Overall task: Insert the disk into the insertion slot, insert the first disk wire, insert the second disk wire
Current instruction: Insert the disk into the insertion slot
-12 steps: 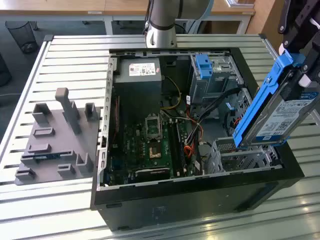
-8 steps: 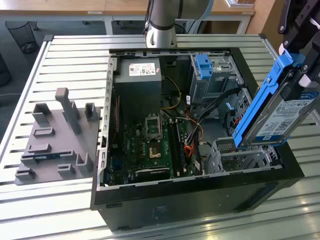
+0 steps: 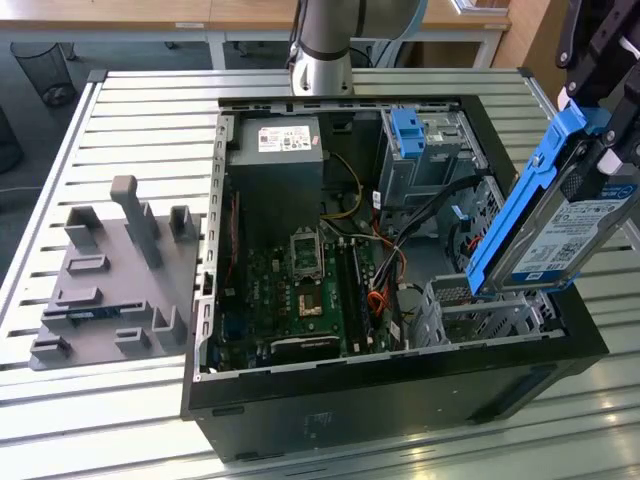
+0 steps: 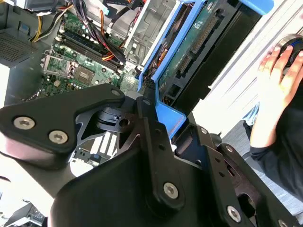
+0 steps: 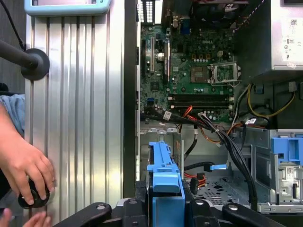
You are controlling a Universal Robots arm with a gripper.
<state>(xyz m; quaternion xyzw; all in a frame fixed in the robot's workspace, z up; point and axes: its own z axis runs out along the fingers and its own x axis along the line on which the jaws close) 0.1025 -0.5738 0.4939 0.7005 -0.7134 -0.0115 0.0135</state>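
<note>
Exterior view: tilted disk (image 3: 556, 232), clamped between the fingers (image 3: 612, 145), has its lower end at the insertion slot (image 3: 492, 312).

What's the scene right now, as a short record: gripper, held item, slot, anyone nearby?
gripper: shut on the disk
disk pose: steeply tilted, lower end at the insertion slot, not seated
computer case: open, on the slatted table
person: a hand on a dark knob beside the case

Blue-framed disk (image 3: 572, 238) — tilted over insertion slot (image 3: 485, 312)
</note>
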